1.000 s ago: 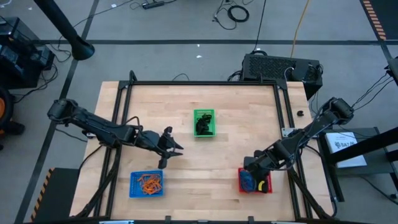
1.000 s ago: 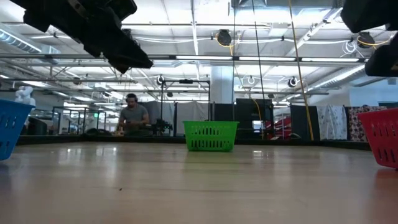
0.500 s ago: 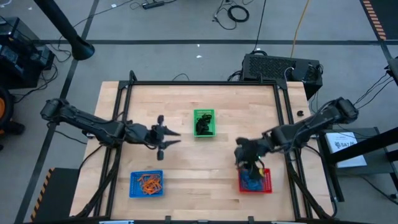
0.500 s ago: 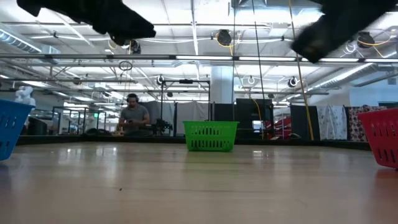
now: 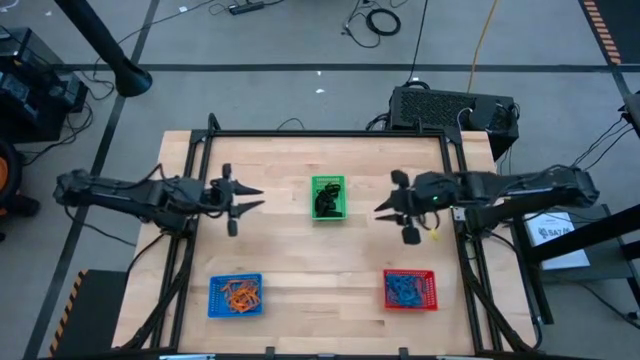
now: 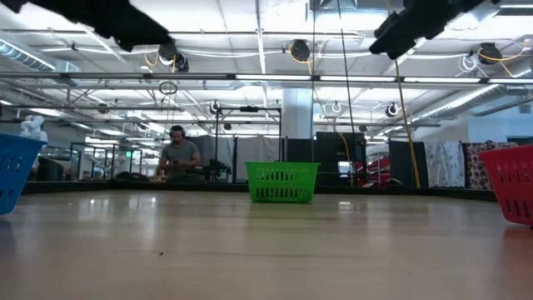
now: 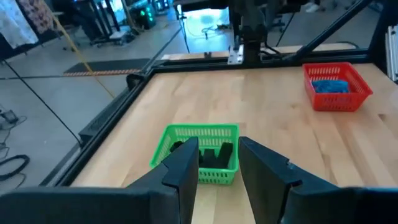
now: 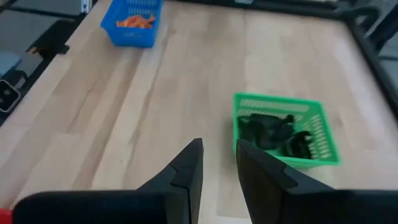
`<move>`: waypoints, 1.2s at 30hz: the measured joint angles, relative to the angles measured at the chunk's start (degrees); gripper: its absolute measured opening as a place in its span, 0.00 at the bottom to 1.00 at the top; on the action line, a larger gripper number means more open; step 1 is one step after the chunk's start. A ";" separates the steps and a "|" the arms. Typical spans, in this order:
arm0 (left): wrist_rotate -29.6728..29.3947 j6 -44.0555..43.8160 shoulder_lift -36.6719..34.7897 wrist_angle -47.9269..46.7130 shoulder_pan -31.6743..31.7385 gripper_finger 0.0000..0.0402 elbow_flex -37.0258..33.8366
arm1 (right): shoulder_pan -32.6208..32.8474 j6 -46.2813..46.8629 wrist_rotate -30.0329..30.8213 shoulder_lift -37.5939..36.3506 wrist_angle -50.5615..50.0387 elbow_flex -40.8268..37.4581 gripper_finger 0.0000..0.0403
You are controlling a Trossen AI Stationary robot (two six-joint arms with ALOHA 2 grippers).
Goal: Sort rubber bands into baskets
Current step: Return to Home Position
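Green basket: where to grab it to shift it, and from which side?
Probably a long side wall at its top rim, coming straight down, one finger inside and one outside. The green basket sits upright, open-topped, with thin mesh walls, and the black rubber bands pile in its middle, leaving the rim free. The left gripper and right gripper, both open, flank its long sides.

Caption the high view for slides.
Left gripper and right gripper, open, flank green basket; blue basket and red basket hold bands.
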 joint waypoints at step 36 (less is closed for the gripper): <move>-3.64 -8.00 -28.18 15.31 0.96 0.30 -31.27 | -12.37 8.56 -0.23 -29.12 38.10 -46.85 0.22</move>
